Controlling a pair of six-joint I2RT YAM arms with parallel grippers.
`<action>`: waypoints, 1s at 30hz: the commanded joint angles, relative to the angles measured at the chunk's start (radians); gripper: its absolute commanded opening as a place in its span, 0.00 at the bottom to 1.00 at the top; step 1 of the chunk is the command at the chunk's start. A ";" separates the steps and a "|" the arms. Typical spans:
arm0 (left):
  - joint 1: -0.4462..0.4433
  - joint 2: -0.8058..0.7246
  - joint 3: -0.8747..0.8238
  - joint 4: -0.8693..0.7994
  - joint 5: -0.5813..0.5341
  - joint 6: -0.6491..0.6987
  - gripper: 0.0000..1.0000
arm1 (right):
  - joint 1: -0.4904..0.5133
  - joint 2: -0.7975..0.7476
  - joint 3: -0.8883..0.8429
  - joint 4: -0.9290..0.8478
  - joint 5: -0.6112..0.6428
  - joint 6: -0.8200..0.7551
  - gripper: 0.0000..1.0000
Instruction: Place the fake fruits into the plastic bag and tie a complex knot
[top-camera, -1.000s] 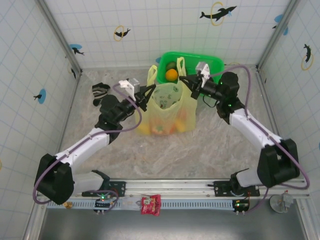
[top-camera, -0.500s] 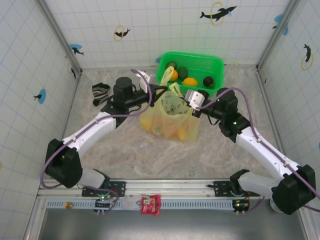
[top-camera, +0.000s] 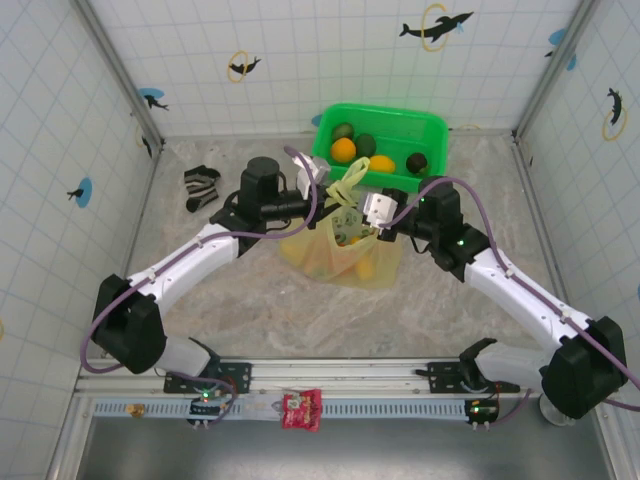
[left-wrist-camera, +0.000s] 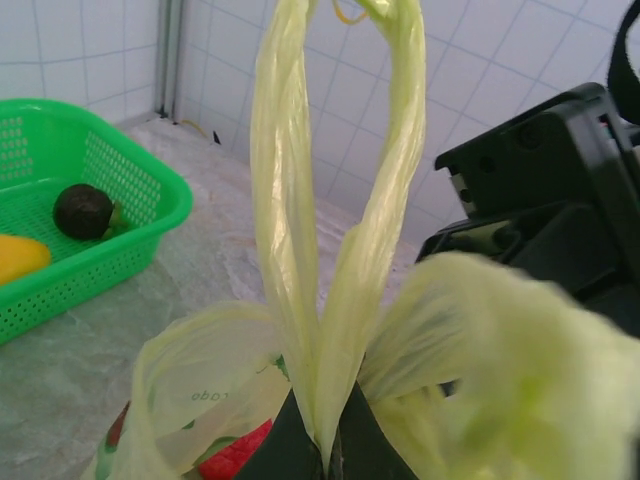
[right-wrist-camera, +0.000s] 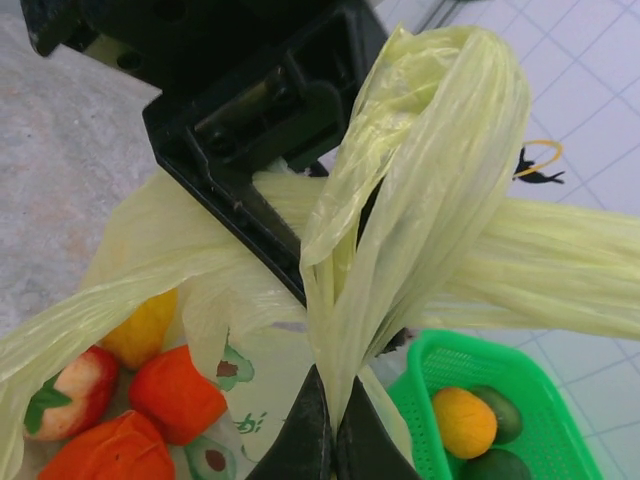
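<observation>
The plastic bag (top-camera: 345, 255) lies mid-table, pale yellow-green, with fake fruits inside: a red-orange one (right-wrist-camera: 175, 395), a yellow one (right-wrist-camera: 145, 325) and a red-and-cream peach. My left gripper (top-camera: 335, 197) (left-wrist-camera: 328, 440) is shut on one twisted loop handle (left-wrist-camera: 330, 250), which stands up from its jaws. My right gripper (top-camera: 358, 222) (right-wrist-camera: 335, 430) is shut on the other handle (right-wrist-camera: 420, 180). The two grippers sit close together above the bag's mouth, and the handles cross each other there. A knot is not in view.
The green basket (top-camera: 432, 130) stands right behind the bag, holding several more fruits: orange (right-wrist-camera: 463, 420), yellow (left-wrist-camera: 15, 255) and dark green (left-wrist-camera: 83, 210). A striped sock (top-camera: 200, 185) lies at the back left. Tiled walls close in three sides.
Both grippers swung in from opposite sides of the bag, carrying their handles. The handles, held apart before, now cross over the bag's mouth, and the bag has drawn narrower.
</observation>
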 joint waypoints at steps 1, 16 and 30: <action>-0.006 -0.034 -0.003 -0.032 0.041 0.086 0.00 | 0.004 0.010 0.046 -0.028 0.001 0.006 0.00; -0.006 -0.039 -0.010 -0.068 0.005 0.118 0.00 | -0.008 -0.015 0.043 0.001 -0.013 0.066 0.00; -0.006 -0.040 -0.014 -0.071 0.030 0.107 0.00 | -0.018 -0.012 0.062 0.000 0.011 0.088 0.00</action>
